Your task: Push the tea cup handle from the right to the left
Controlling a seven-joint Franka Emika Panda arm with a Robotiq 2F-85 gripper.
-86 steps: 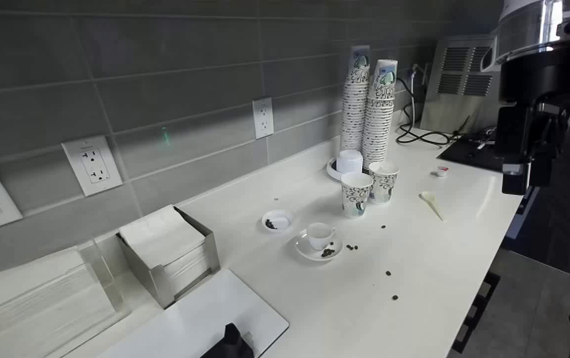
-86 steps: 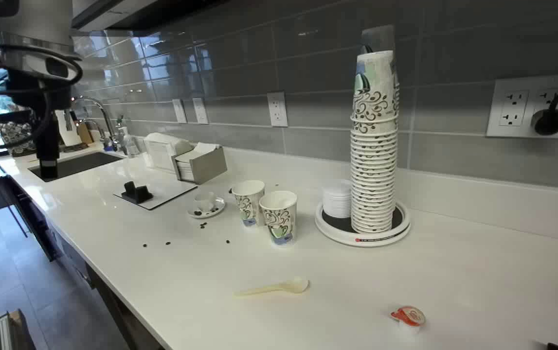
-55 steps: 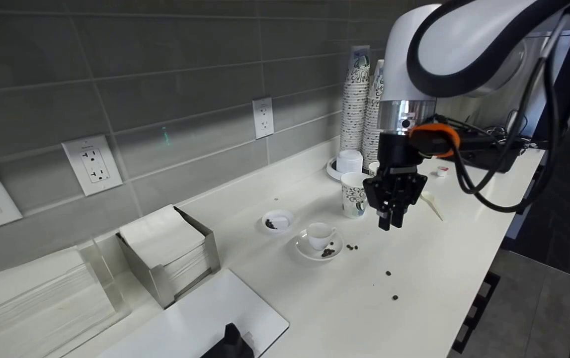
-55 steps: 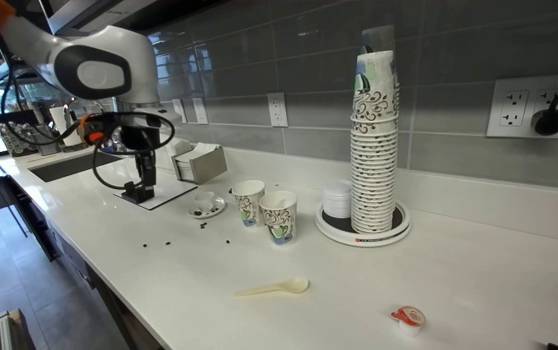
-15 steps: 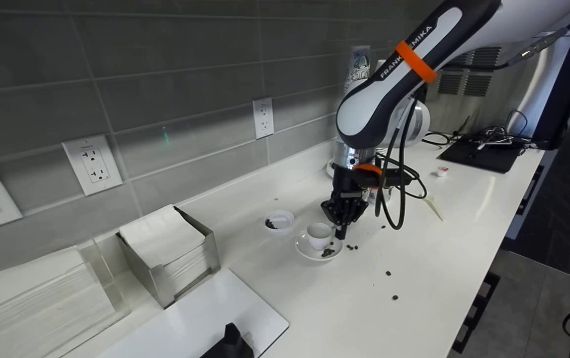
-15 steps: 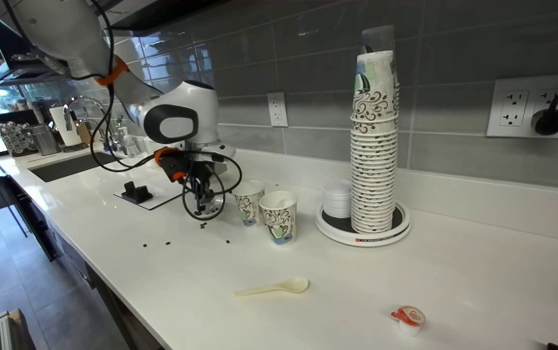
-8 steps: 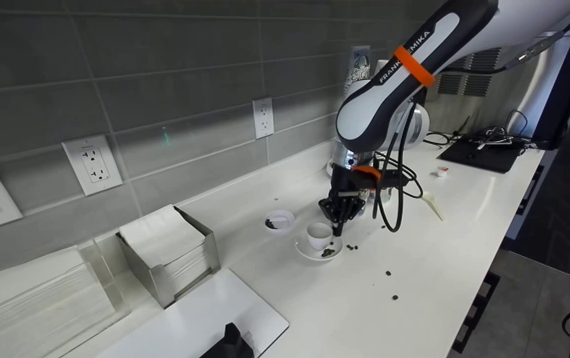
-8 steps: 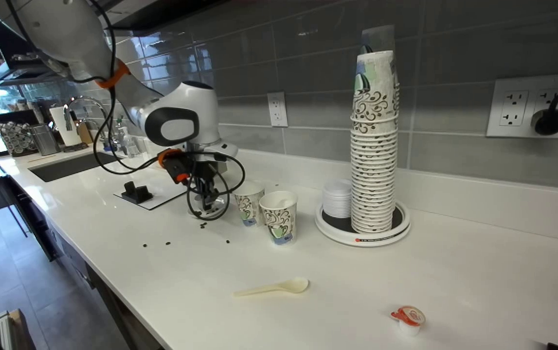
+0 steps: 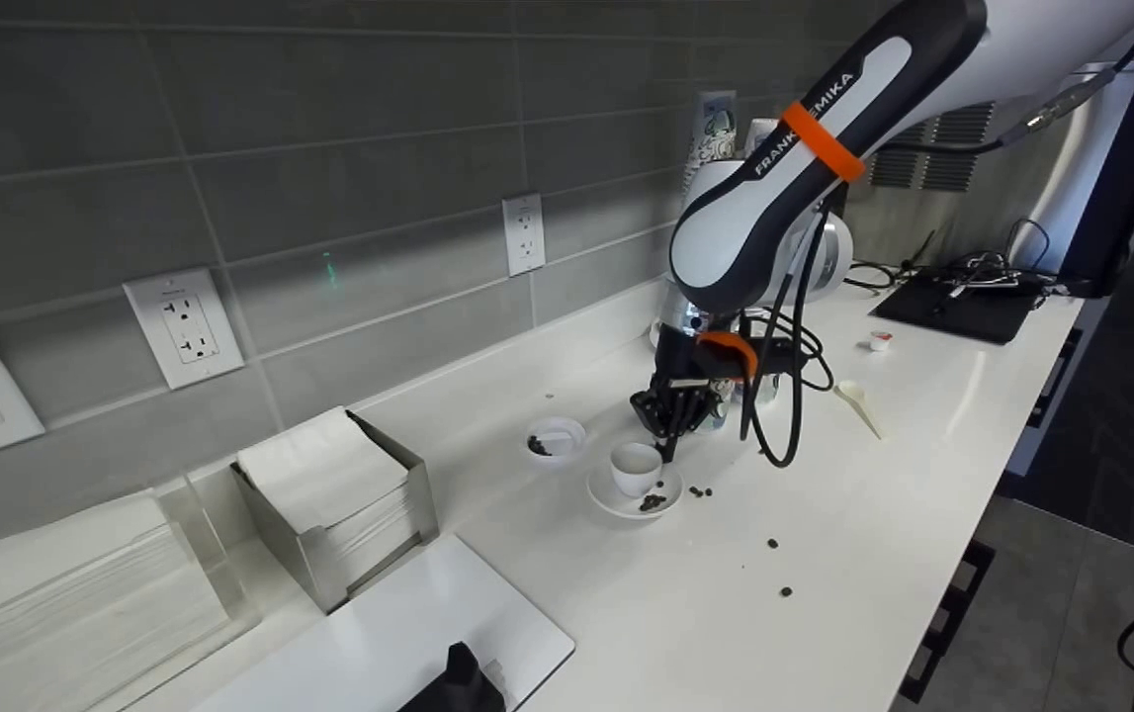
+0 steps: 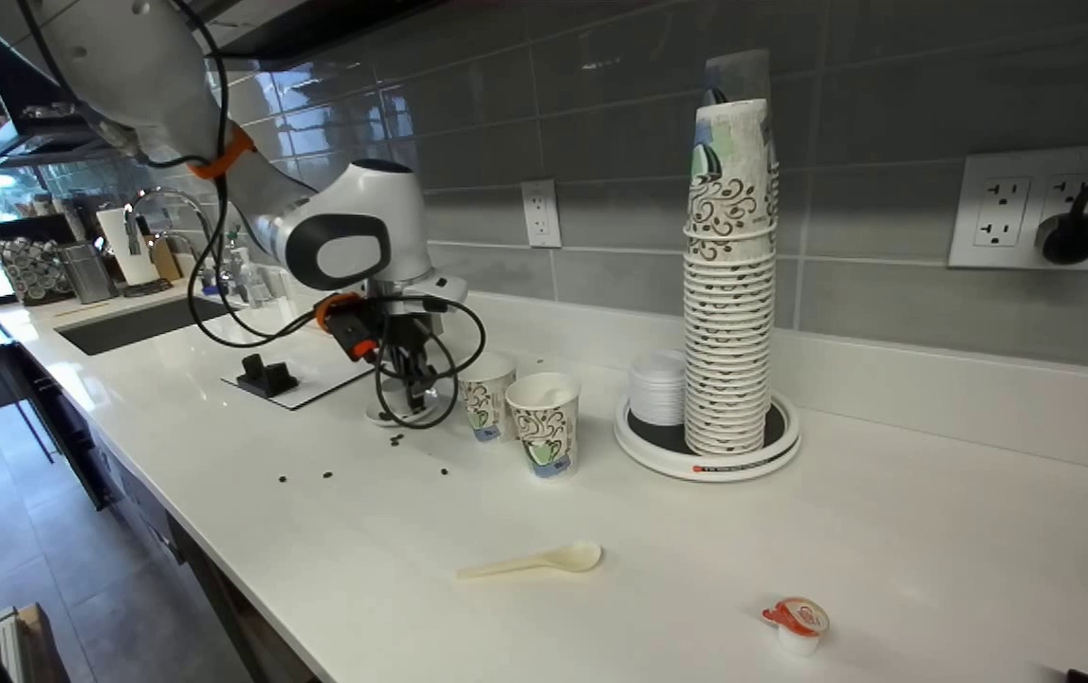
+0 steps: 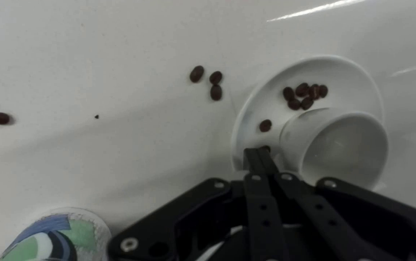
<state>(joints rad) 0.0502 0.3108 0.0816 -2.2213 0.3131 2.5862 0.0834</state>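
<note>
- Slim black fingers (image 11: 252, 160), clenched on nothing, stand beside a round white tea cup (image 11: 342, 150) on its white saucer (image 11: 353, 87).
- Approach looks done; handle hidden, leftward push apparently unfinished.

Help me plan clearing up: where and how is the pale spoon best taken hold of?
Probably the stem, pinched across its width from straight above: the spoon lies flat on the counter, slim along the stem and wider at the bowl. The end effector, currently shut, must open first.
</note>
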